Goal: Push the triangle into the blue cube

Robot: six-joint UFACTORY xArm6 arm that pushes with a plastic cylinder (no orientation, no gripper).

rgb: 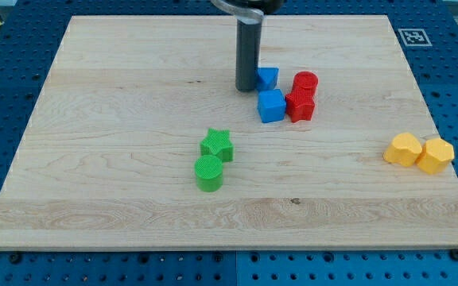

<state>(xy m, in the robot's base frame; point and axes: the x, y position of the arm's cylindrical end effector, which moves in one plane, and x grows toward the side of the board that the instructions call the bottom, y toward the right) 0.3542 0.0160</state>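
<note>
The blue triangle (269,77) lies on the wooden board, just above the blue cube (271,105) and very close to its top edge. My tip (248,89) stands against the triangle's left side, to the upper left of the cube. Part of the triangle is hidden behind the rod.
A red cylinder (304,82) and a red block (300,105) sit right of the blue cube, touching it. A green star (217,144) and green cylinder (209,172) lie lower at the middle. Two yellow blocks (404,148) (436,154) lie at the view's right edge of the board (94,159).
</note>
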